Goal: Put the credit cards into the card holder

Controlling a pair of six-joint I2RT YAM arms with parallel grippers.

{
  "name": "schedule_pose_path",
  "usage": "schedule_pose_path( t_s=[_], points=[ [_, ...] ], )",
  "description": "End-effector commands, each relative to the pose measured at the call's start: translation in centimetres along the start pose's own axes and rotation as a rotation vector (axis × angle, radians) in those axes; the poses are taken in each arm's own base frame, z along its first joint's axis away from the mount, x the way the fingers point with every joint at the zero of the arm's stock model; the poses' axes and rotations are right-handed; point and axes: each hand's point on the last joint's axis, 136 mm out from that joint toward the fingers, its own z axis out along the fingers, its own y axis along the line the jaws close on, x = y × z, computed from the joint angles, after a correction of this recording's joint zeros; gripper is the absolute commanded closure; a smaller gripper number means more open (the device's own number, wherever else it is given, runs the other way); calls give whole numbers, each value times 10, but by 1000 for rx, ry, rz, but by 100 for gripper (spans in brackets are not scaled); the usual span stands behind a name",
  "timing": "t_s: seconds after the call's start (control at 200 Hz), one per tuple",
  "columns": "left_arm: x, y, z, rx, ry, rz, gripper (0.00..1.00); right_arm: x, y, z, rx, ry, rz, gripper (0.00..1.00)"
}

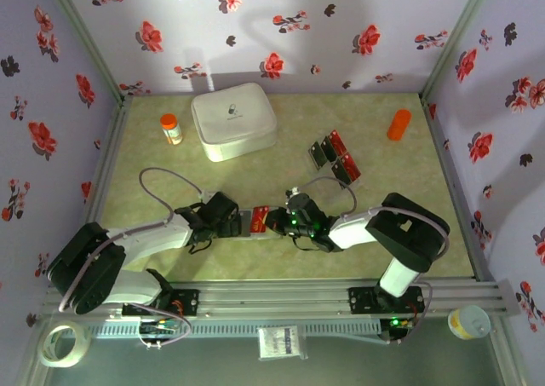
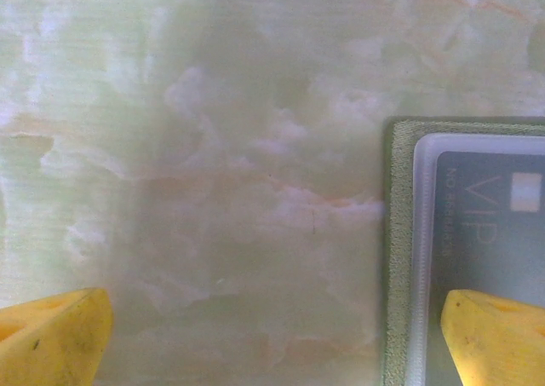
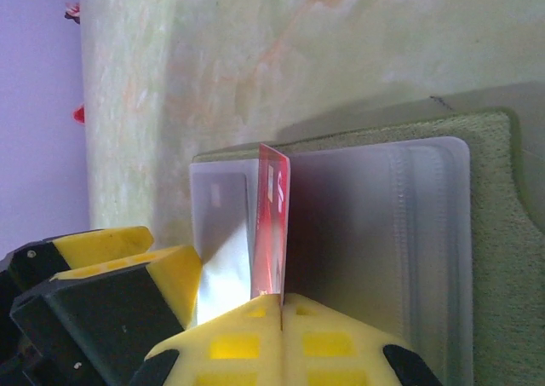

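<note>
The olive-green card holder lies open on the table between my two grippers. Its green edge frames a clear pocket with a dark credit card inside. My right gripper is shut on a red credit card, held on edge over the holder's clear pockets; the green cover shows at the right. From above, that red card sits just left of the right gripper. The left gripper is open with bare table between its fingers; its right fingertip overlaps the holder. Several red and black credit cards lie farther back.
A big white rounded box stands at the back, with an orange-capped bottle to its left. An orange cylinder stands at the back right. Flowered walls enclose the table on three sides.
</note>
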Motion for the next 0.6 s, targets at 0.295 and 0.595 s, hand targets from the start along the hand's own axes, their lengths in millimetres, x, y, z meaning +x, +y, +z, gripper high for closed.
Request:
schedule_pose_path(
  t_s=[0.295,0.595],
  points=[
    [8,7,5,-33,14,11,0,16,-21,3,102,64,-24,100],
    [7,7,4,-31,11,11,0,18,-16,2,71,68,-42,100]
  ],
)
